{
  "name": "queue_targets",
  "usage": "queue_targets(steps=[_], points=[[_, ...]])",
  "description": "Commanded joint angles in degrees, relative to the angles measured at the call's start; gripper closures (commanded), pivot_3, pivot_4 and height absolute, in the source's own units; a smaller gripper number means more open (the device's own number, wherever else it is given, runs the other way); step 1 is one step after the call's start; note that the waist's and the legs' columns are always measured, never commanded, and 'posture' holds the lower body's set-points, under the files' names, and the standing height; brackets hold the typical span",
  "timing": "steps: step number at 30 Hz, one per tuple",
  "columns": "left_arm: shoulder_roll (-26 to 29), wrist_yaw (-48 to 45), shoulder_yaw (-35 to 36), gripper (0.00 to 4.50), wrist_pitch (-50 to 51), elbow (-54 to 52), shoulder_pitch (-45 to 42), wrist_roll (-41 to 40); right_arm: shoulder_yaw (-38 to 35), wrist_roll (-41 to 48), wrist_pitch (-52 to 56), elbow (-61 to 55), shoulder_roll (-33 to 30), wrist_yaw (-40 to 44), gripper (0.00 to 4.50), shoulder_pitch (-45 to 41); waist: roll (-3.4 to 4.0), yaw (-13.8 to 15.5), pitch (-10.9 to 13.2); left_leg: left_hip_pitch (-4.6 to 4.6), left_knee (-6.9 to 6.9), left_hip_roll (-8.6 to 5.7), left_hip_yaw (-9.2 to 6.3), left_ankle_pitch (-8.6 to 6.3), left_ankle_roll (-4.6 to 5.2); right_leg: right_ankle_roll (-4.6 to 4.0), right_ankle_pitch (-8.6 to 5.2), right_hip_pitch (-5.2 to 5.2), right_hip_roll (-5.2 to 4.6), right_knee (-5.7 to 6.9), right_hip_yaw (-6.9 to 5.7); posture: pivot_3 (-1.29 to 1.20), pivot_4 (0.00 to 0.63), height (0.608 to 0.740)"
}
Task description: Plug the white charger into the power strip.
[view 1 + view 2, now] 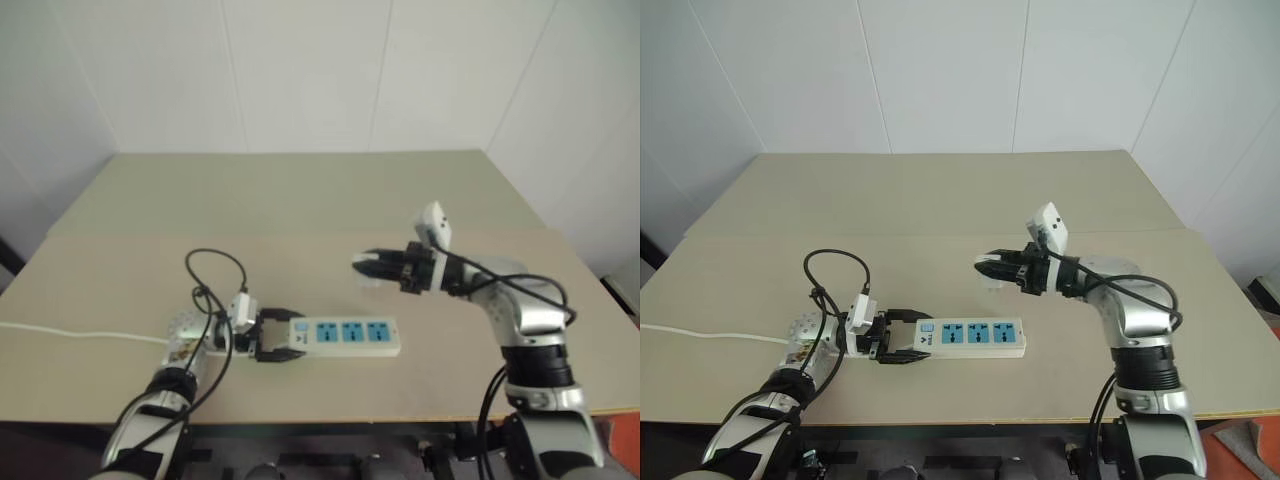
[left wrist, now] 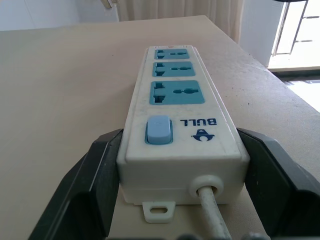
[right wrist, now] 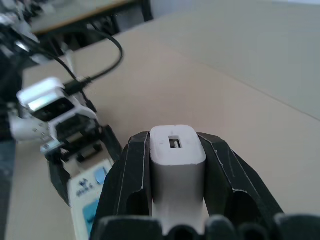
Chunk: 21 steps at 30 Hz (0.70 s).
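Carry-to-strip step is in hand. The power strip (image 1: pixel 970 337) lies flat on the counter (image 1: pixel 940 210), its switch end clamped by the left claw (image 1: pixel 902 338). The white charger (image 3: pixel 177 165) is gripped in the right claw (image 1: pixel 992 268), held in the air at about 1 o'clock from the strip (well apart from it). Next move, as judged: prongs are to be turned down and lined up over a blue outlet (image 1: pixel 980 333), then pressed in.

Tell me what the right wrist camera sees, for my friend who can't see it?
The right gripper holds the white charger between its black jaws, above a tan table. Beyond it, the left gripper clamps the power strip.
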Motion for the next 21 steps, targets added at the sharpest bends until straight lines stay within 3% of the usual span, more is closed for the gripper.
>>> queue_targets(steps=[1, 6, 12, 21], points=[[0.3, -0.5, -1.9, 1.27, 1.1, -1.6, 1.0, 1.4, -0.9, 3.2, -8.7, 3.1, 2.9, 2.4, 3.39, -0.2, 0.00, 0.0, 0.0, -0.03, 0.01, -0.01, 0.00, 0.00, 0.00, 0.00, 0.00, -0.03, -0.01, 0.01, 0.00, 0.00, 0.150, 0.740], [0.7, -0.5, -2.4, 1.27, 1.7, -3.2, 1.9, 2.1, 1.9, 2.4, -23.6, 12.2, 8.7, 8.9, 3.39, -0.1, 0.00, -0.3, 0.0, -0.02, -0.02, 0.01, -0.01, 0.00, 0.00, 0.00, 0.00, -0.05, 0.01, 0.01, -0.01, 0.00, 0.150, 0.740], [1.1, -0.2, -1.6, 1.27, 3.1, -4.8, 1.7, 2.3, 5.6, 0.0, -36.3, 19.8, 10.4, 14.7, 3.39, 0.2, 0.01, -0.5, 0.0, -0.01, -0.01, 0.01, -0.02, 0.00, -0.01, 0.00, 0.00, -0.05, 0.01, 0.02, -0.02, 0.00, 0.150, 0.740], [1.6, -0.3, -1.4, 1.27, 3.5, -4.5, 0.5, 2.8, 6.8, -1.2, -42.6, 26.3, 8.9, 18.4, 3.39, -0.5, 0.01, -0.8, 0.0, 0.04, -0.01, 0.01, -0.02, 0.01, -0.01, -0.01, 0.00, -0.04, 0.02, 0.09, -0.01, 0.00, 0.150, 0.740]])
